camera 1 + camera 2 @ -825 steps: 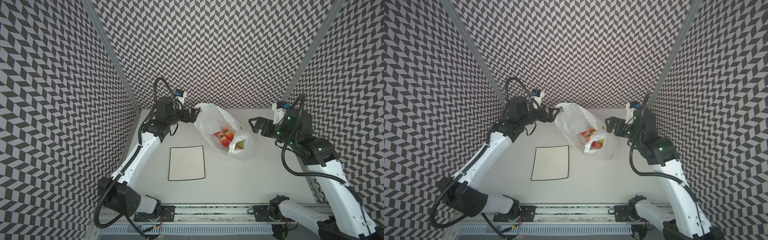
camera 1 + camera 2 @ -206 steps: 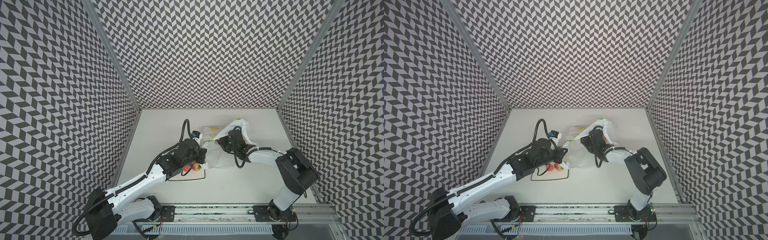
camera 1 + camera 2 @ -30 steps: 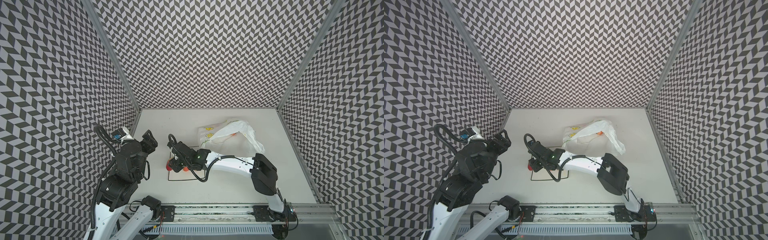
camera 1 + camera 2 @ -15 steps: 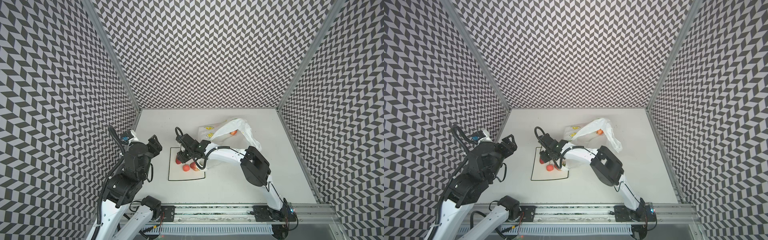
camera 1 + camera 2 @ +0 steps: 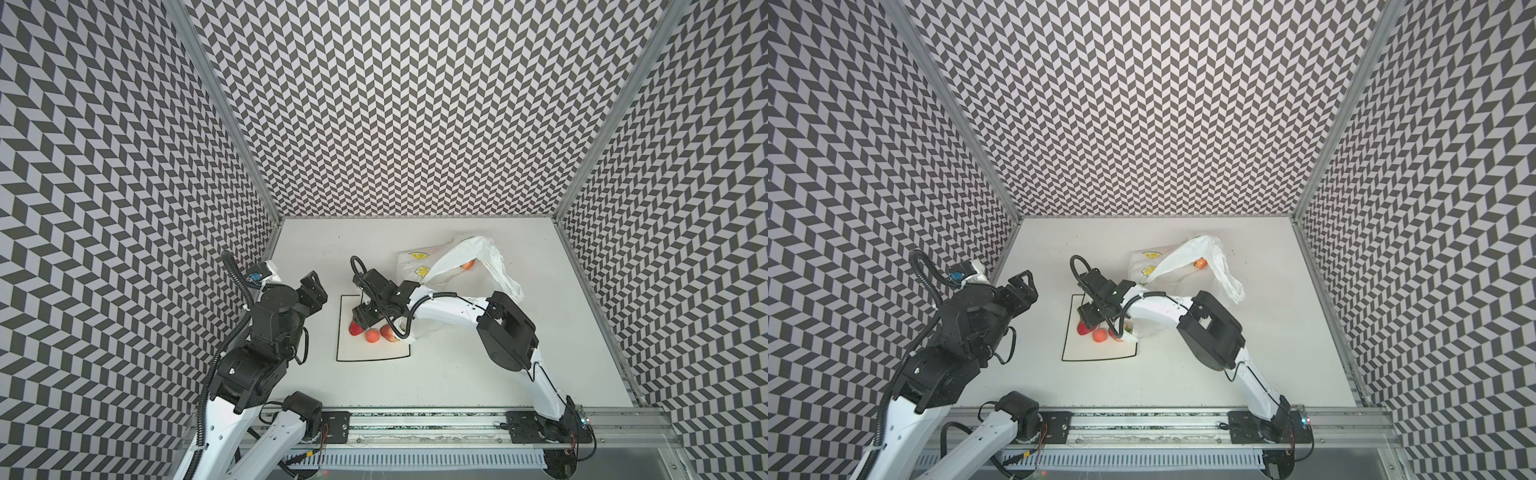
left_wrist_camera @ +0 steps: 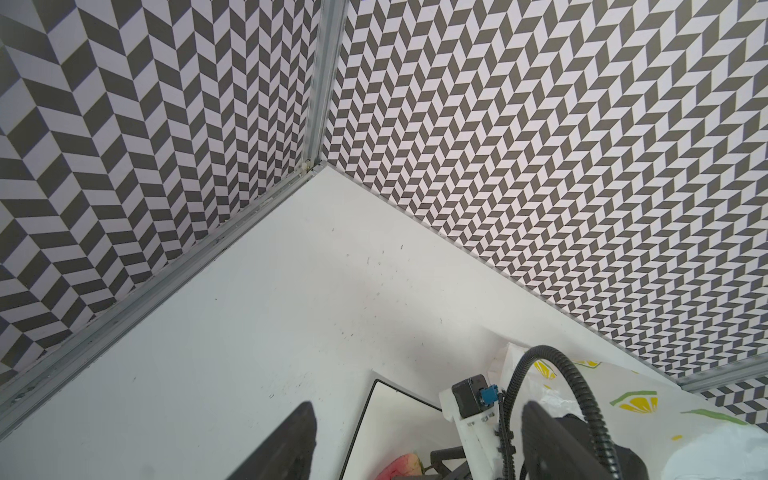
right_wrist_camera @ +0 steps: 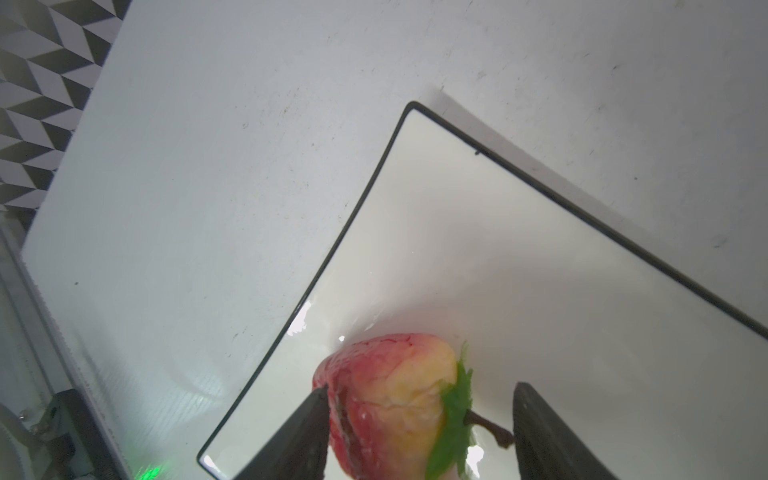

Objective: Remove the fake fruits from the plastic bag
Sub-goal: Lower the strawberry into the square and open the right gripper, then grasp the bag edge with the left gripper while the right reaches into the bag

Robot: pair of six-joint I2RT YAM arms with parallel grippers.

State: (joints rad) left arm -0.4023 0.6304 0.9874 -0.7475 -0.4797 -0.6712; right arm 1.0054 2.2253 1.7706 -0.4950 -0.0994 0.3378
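Reaching low across the table w/ elbow bent, the R arm tips the R gripper (image 5: pixel 362 323) down onto the plate (image 7: pixel 540 257). Its jaws stand apart, straddling a glossy red-yellow strawberry (image 7: pixel 386 399) w/ green leaf & thin stem, slack on the stem side. Plate: smooth, square, white, thin black rim. Two more fruits (image 5: pixel 372 336) lie just beside the jaws. The crinkly lemon-print plastic bag (image 5: pixel 494 266) slumps behind the wrist, an orange ball (image 5: pixel 468 264) showing in its opening. L arm folded up, L gripper (image 6: pixel 415 415) wide open, empty.

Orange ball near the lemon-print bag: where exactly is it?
In both top views the orange ball sits in the open mouth of the plastic bag, under its raised handle loop, behind and right of the plate.
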